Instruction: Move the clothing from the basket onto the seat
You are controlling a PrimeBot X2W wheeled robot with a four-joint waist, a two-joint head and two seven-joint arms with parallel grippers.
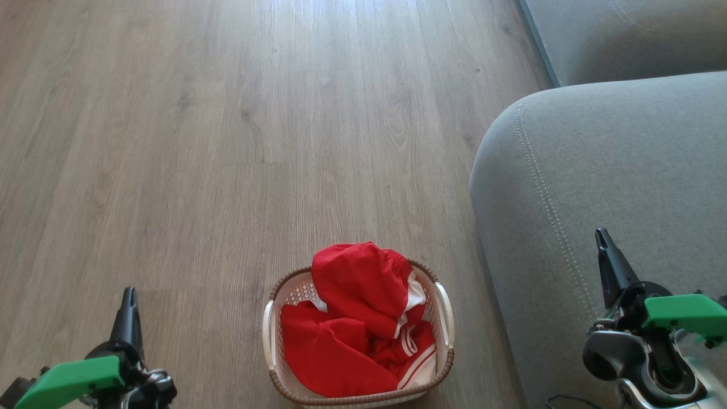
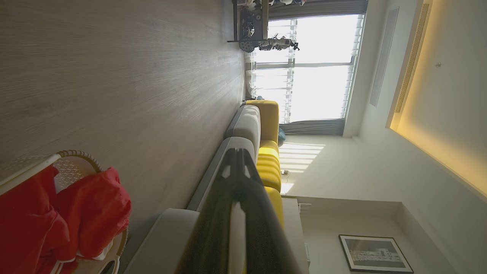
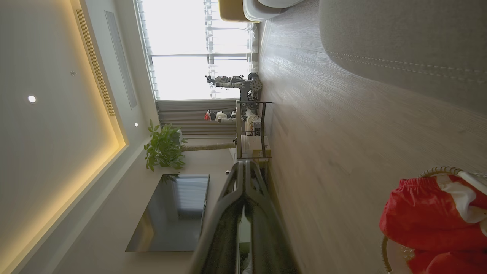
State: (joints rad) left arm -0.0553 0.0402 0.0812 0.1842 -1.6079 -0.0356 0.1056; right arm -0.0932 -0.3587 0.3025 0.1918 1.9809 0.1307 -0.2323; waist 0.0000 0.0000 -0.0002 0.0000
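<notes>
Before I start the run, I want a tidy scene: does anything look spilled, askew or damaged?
Nothing stands out. The red clothing is heaped in the basket, one piece bulging above the rim, none spilled onto the wood floor. The basket stands upright beside the grey sofa seat.

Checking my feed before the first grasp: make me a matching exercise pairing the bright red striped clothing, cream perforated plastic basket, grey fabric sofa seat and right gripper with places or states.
1. bright red clothing with white stripes
2. cream perforated plastic basket
3. grey fabric sofa seat
4. right gripper

a. shut, in front of the seat in the head view
b. on the wooden floor, holding red fabric
c. heaped in the basket
d. double-stitched, to the robot's right of the basket

Pairs: 1-c, 2-b, 3-d, 4-a
</notes>
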